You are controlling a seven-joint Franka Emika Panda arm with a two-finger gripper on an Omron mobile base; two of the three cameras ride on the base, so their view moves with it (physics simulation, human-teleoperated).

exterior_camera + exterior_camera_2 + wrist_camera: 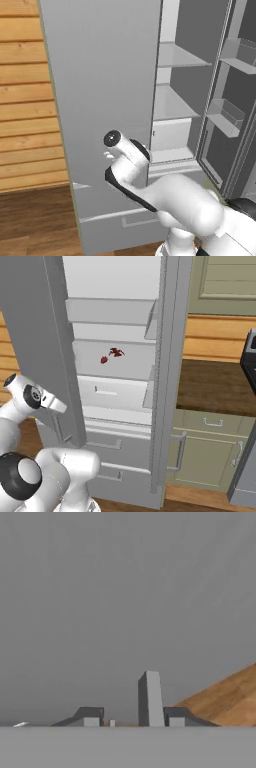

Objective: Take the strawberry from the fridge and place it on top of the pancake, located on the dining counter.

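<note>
On fridge (165, 356) shelf, strawberry (104, 360), orientation unclear

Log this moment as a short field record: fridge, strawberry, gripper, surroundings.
fridge: tall light grey fridge, doors open, grey shelves showing
strawberry: tiny dark red strawberry on a middle shelf, beside a dark red scrap, untouched
gripper: two-finger gripper open around a grey vertical bar handle
surroundings: wooden plank wall, pale green cabinet

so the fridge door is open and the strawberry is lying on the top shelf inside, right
Not quite. The fridge door is open, but the strawberry lies on the second shelf down, under the top one. The right base view shows this.
</note>
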